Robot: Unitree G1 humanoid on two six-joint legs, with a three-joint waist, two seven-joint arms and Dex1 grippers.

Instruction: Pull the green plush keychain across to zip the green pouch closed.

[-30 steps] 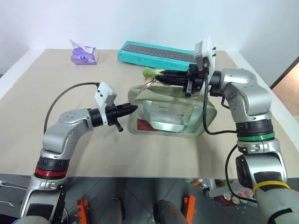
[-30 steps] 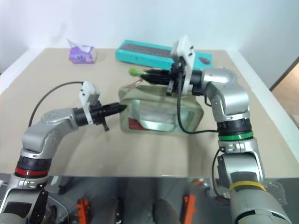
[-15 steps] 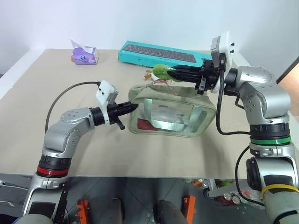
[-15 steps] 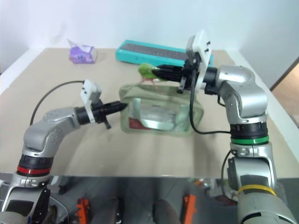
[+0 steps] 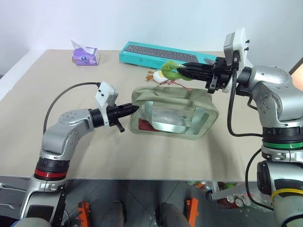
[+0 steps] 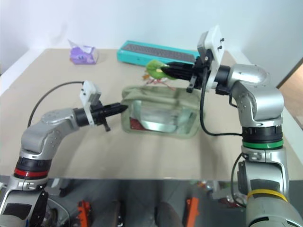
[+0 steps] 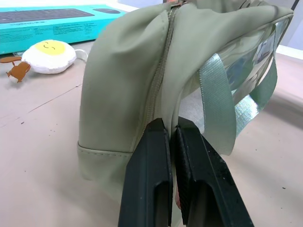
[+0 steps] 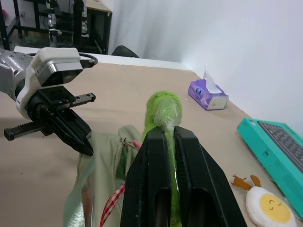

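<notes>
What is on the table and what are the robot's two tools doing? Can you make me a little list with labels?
left tool: shut, pinching the end of the green pouch
right tool: shut on the green plush keychain, holding it above the pouch
table: beige, pouch near the middle
behind the pouch: teal keyboard box
small toy: white-and-yellow egg plush beside the box
far corner: purple tissue pack
zipper: cannot tell how far it is closed

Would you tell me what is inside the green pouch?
Through the green pouch's clear window show something pale and, at the lower corner, something red; fabric and strap hide the rest.
</notes>
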